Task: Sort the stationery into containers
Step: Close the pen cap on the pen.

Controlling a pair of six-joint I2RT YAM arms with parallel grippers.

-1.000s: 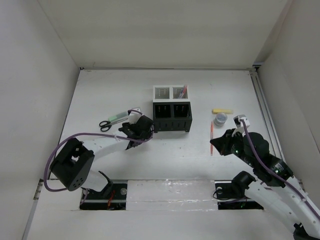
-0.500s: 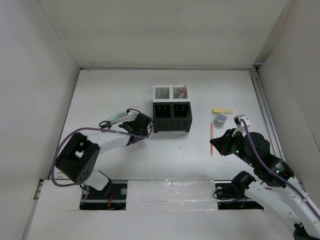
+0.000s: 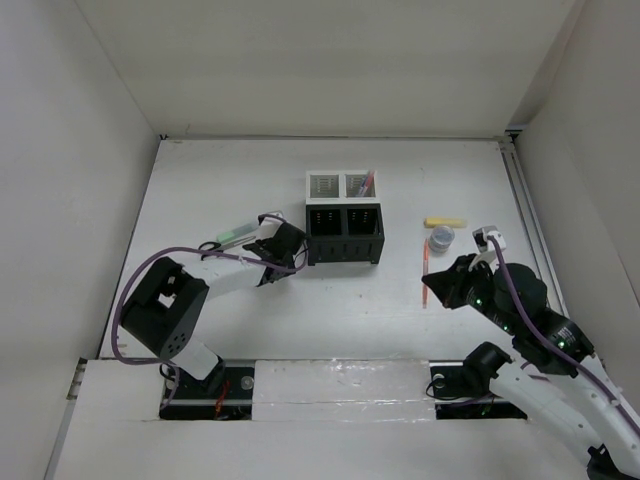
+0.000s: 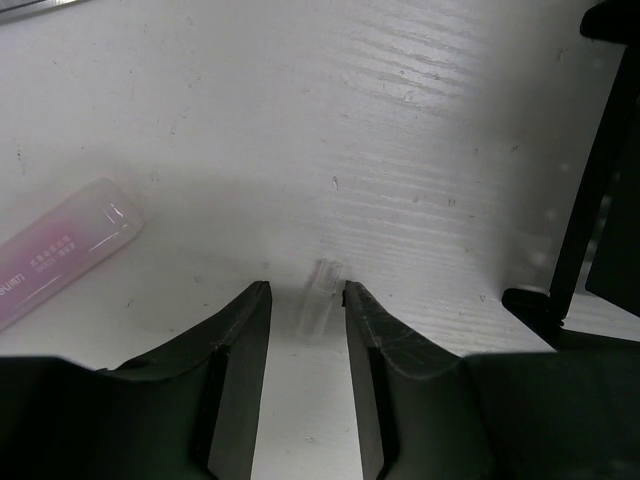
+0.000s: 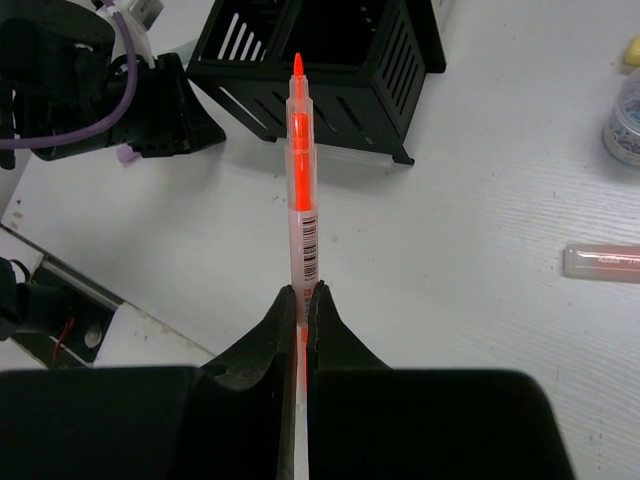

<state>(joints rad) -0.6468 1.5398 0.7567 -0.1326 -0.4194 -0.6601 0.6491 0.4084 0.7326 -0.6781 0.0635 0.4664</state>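
Since the earlier frame the left gripper [image 3: 272,246] had edged a little farther from the bases. It ended just beside the left wall of the black bins [image 3: 343,234], with the scissors [image 3: 210,248] near its other side. The right gripper [image 3: 436,288] had barely shifted.

The left fingers [image 4: 240,350] stood apart over the table [image 4: 400,120]. A small clear piece [image 4: 320,297] lay between their tips, its long axis slanting away and slightly right. Whether either finger touched it was hard to tell. A pink marker [image 4: 62,255] lay to the left, cut off by the frame edge.

The right fingers [image 5: 325,330] were clamped together on an orange pen [image 5: 298,175] held above the table. Its long axis ran across the fingertips and its tip pointed toward the black bins. Its rear end stuck out past the fingers. A round grey piece [image 5: 625,120], a yellow marker [image 5: 633,50] and a pale pen [image 5: 603,262] were cropped at the right edge.

Behind the black bins stood the white bins [image 3: 340,185]. One held a reddish pen [image 3: 366,182], too small to make out further.
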